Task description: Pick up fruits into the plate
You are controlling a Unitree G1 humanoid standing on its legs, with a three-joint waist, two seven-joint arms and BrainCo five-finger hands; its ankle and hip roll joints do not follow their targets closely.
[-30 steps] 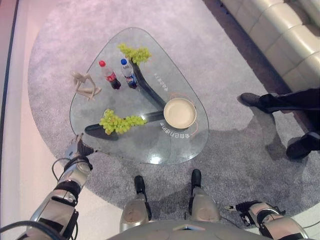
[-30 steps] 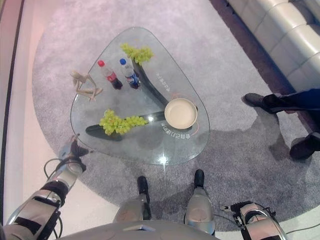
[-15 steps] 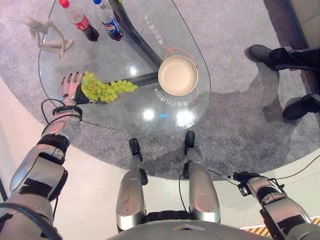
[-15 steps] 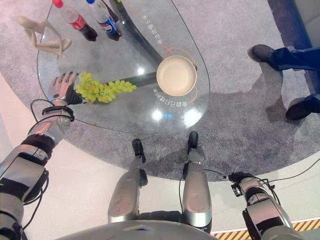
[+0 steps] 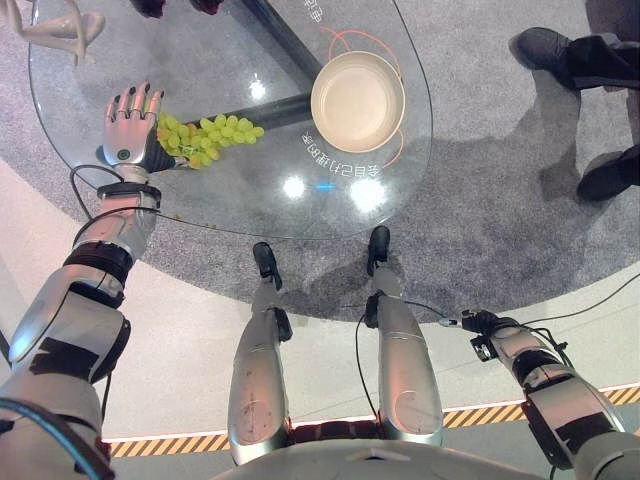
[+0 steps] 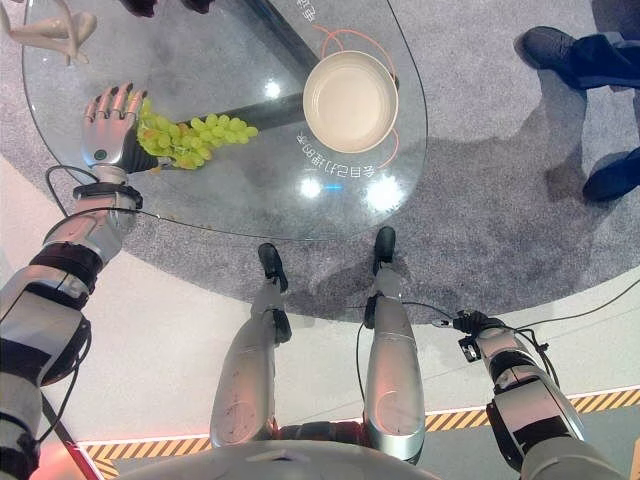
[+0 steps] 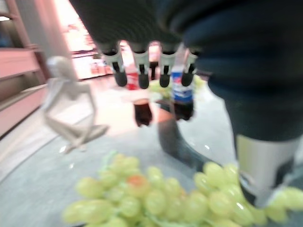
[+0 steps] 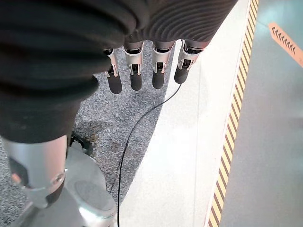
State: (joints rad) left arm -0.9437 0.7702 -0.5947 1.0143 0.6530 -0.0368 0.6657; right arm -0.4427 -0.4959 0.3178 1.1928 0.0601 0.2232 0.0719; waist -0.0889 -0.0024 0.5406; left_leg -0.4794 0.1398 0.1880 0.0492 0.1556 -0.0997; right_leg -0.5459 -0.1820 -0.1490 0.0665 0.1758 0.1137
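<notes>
A bunch of green grapes lies on the glass table, left of a round cream plate that holds nothing. My left hand hovers palm down at the bunch's left end, open, with its fingers straight. In the left wrist view the grapes lie just under the hand and the thumb is down beside them. My right hand hangs low at my right side over the floor, its fingers straight and holding nothing.
A beige figurine and two bottles, one red-capped and one blue-labelled, stand beyond the grapes. The table's dark leg runs under the glass. A person's shoes are on the carpet at the right. Striped tape marks the floor.
The view has shifted, with the table now nearer the top. My left hand has gone from the table's near edge to the left end of the grapes.
</notes>
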